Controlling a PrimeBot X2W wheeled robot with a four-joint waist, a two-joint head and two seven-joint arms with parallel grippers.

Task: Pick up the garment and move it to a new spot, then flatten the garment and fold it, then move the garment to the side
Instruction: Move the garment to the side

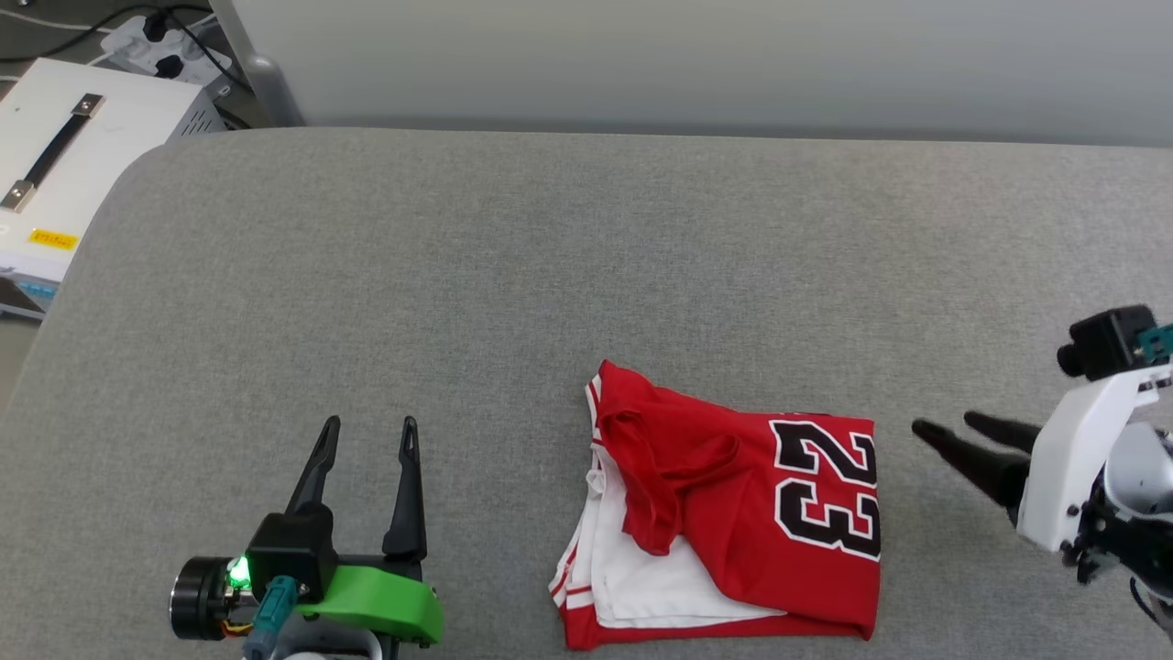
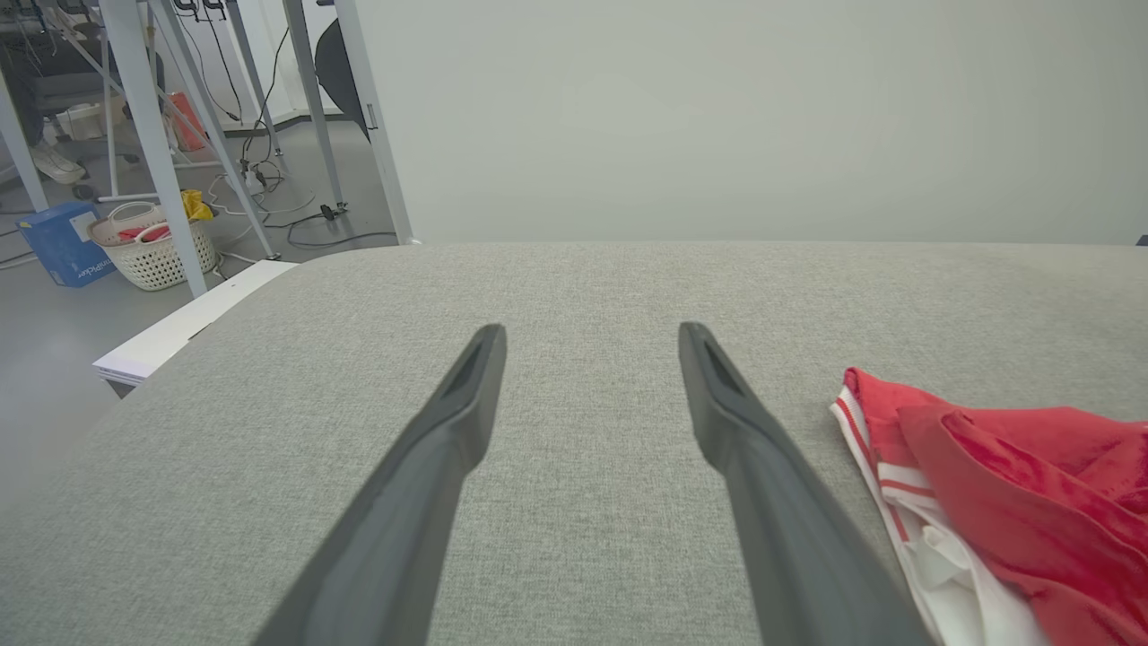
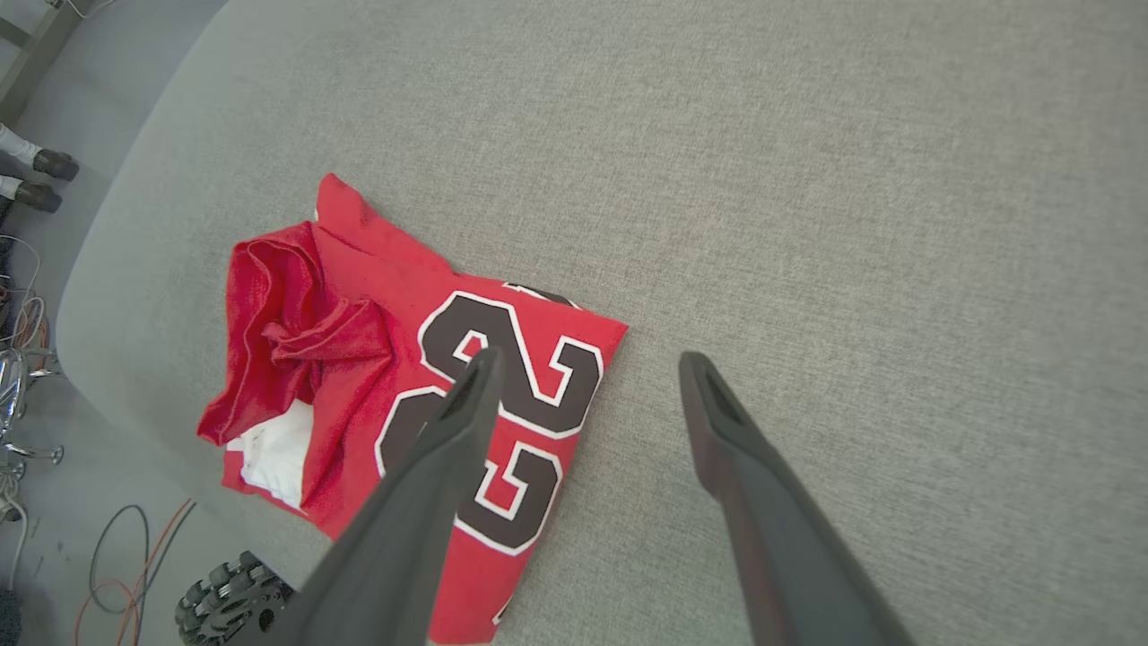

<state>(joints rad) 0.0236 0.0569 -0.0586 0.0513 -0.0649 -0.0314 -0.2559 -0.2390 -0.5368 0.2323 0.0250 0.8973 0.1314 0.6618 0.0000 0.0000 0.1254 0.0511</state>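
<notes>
The garment (image 1: 733,513) lies folded into a rough rectangle on the grey fabric-covered desk (image 1: 586,238), near its front edge and a little right of the middle in the head view. Its red side faces up, with the black, white-outlined "23" turned sideways at the right end. At the left end a loose red flap is bunched over white fabric, with red-and-white striped trim along that edge. The left end effector (image 1: 369,423) is well to the left of the garment, its two dark fingers spread apart, pointing away from the robot and holding nothing. The right end effector (image 1: 944,422) is just beside the garment's right edge without touching it, fingers apart and pointing left toward the number. In the right wrist view one finger (image 3: 421,484) crosses in front of the printed digits. A white box with a black handle (image 1: 73,156) stands off the desk's far left corner.
</notes>
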